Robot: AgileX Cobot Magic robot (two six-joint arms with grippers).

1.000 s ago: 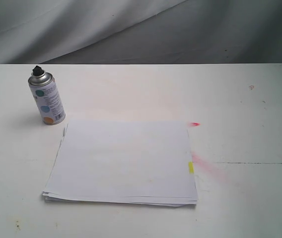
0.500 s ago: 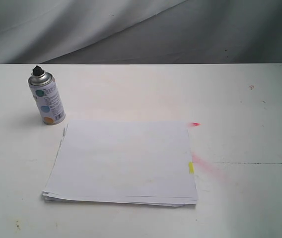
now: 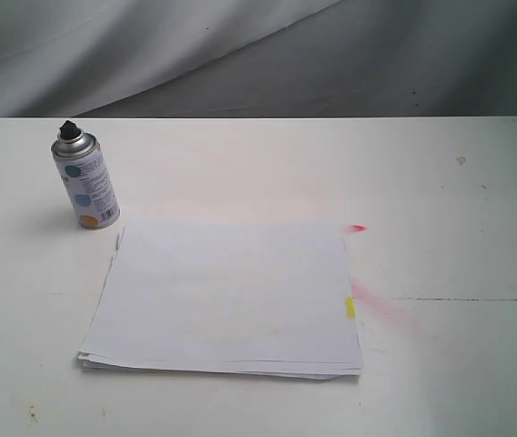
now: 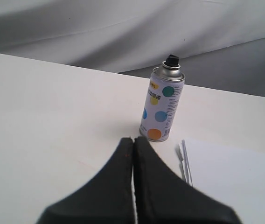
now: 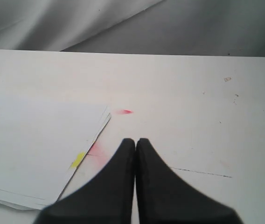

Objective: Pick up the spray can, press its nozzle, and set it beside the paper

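Observation:
The spray can [image 3: 85,180] stands upright at the back left of the table, silver with a white dotted label and a black nozzle [image 3: 68,127]. The paper [image 3: 227,296] lies flat in the middle, its yellow tab [image 3: 350,308] on the right edge. In the left wrist view the can [image 4: 162,106] and nozzle [image 4: 171,60] stand just beyond my left gripper [image 4: 133,139], which is shut and empty; a corner of the paper [image 4: 235,172] lies beside it. My right gripper [image 5: 135,140] is shut and empty, over bare table next to the paper [image 5: 34,140]. Neither gripper shows in the exterior view.
Pink spray stains [image 3: 372,302] mark the white table [image 3: 459,218] right of the paper, with a small red spot [image 3: 357,228] near its far corner. A thin dark line [image 3: 459,299] runs across the table on the right. Grey cloth [image 3: 258,55] hangs behind.

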